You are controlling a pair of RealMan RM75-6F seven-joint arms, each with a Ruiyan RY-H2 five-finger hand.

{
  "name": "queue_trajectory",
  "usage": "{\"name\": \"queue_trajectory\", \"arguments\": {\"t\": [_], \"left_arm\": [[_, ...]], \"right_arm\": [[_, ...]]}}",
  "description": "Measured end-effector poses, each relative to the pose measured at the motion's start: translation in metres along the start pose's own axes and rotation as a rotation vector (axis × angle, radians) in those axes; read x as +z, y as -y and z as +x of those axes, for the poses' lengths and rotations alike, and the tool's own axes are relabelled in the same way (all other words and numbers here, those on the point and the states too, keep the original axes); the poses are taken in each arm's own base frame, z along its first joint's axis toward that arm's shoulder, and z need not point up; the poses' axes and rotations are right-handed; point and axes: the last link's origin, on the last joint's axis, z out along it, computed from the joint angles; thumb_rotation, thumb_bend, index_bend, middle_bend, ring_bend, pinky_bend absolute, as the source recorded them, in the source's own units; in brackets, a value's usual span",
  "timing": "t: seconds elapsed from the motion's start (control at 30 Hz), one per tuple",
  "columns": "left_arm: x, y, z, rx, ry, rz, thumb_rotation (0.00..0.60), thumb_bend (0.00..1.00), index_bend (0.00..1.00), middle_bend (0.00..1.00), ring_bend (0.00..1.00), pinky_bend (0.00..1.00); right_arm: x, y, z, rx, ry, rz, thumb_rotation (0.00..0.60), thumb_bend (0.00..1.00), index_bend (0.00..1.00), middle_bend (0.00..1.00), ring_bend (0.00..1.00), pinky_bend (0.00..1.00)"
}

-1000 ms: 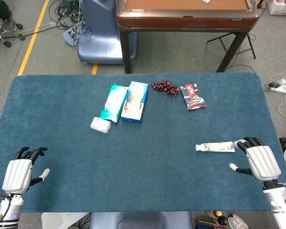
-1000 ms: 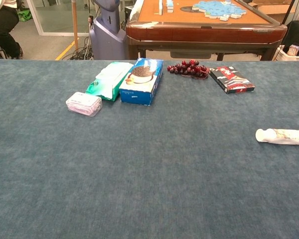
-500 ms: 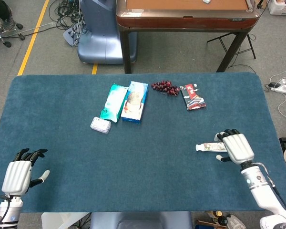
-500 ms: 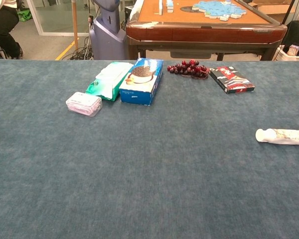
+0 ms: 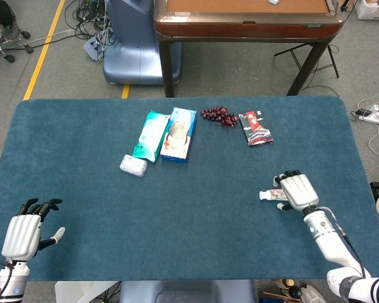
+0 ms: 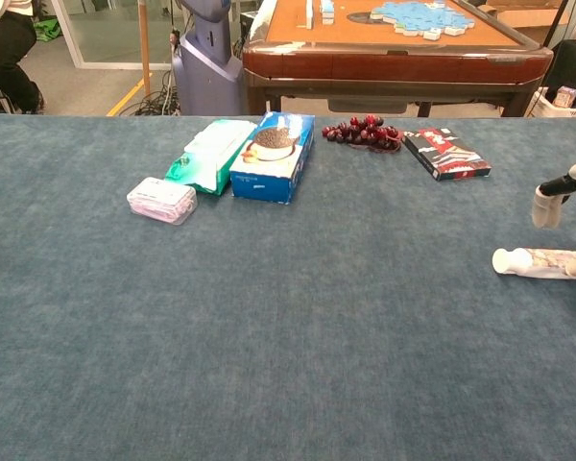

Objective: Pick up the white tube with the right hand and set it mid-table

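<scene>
**Right hand over the white tube at the desk's right side**

We see the white plastic tube [image 5: 270,195] lying flat on the blue felt-covered desk [image 5: 196,233], toward the right side and nearer the front edge than the back, its cap end pointing left. In the chest view the white tube [image 6: 542,261] still rests on the cloth, running off the picture's right edge.

Our right hand [image 5: 297,192] sits directly over the tube's right portion, back of the hand facing up, dark fingertips [image 5: 289,173] reaching past the tube's far side. In the chest view one pale finger [image 6: 544,207] hangs above the tube, apart from it, while a pale thumb tip is in front of the tube at the frame's edge. The fingers have not closed on the tube.

Our left hand [image 5: 24,232] hovers above the front left corner of the desk, fingers spread apart, holding nothing.

Toward the back of the desk we see a green soft tissue pack [image 5: 151,135] touching a blue printed carton [image 5: 179,134] on its right. Just in front of the green pack lies a small white wrapped packet [image 5: 133,165]. Further right sit a bunch of dark red grapes [image 5: 219,115] and, just beside them, a flat red and black packet [image 5: 256,128].
</scene>
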Motion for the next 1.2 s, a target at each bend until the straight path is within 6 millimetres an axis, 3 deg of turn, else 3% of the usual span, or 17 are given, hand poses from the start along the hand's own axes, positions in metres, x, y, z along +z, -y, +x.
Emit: {"name": "queue_trajectory", "arguments": {"t": [0.63, 0.93, 1.2], "left_arm": [[-0.002, 0.000, -0.002, 0.003, 0.008, 0.016, 0.600, 0.20, 0.26, 0.39, 0.37, 0.14], [-0.002, 0.000, -0.003, 0.004, 0.013, 0.021, 0.600, 0.20, 0.26, 0.39, 0.37, 0.14], [-0.002, 0.000, -0.004, 0.008, 0.020, 0.020, 0.600, 0.20, 0.26, 0.39, 0.37, 0.14]], "right_arm": [[0.024, -0.012, -0.029, -0.004, 0.100, -0.040, 0.600, 0.27, 0.41, 0.43, 0.26, 0.26], [0.024, -0.015, -0.034, 0.001, 0.122, -0.043, 0.600, 0.41, 0.42, 0.46, 0.28, 0.26], [0.022, -0.014, -0.031, 0.013, 0.115, -0.029, 0.600, 0.58, 0.53, 0.55, 0.34, 0.29]]}}
